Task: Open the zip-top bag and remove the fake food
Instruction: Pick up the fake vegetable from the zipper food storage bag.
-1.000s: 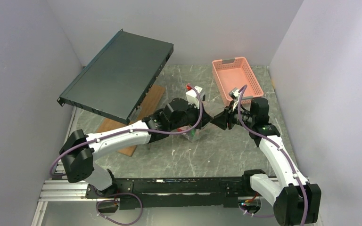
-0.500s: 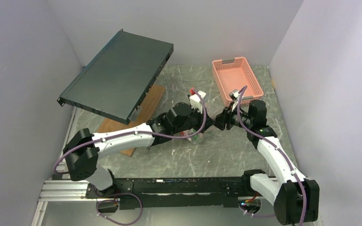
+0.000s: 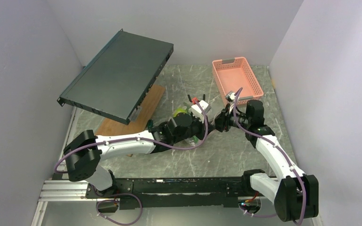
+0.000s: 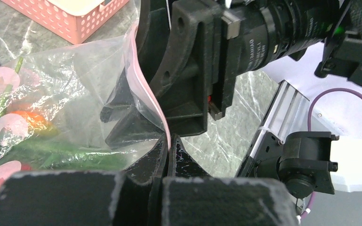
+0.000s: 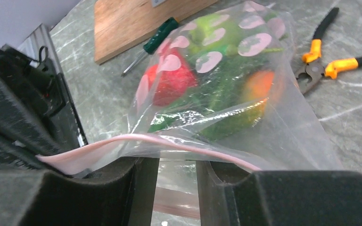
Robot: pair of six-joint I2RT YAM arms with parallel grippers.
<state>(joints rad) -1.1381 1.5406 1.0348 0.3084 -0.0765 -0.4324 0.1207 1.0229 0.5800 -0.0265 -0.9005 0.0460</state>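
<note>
Left hand [image 4: 168, 143] pinches the zip-top bag [image 4: 75, 80] by its pink strip. Right hand [image 5: 176, 181] at bag mouth, grip unclear. Fake food [image 5: 202, 80] inside bag, mid-table [image 5: 353, 122].

My two arms stretch low toward the middle, one from the near left and one from the near right, wrists facing almost tip to tip. My left gripper [image 4: 168, 141] is pinched tight on the zip-top bag [image 4: 75, 84]. On my right gripper [image 5: 176, 174] a narrow gap shows between the fingers.
</note>
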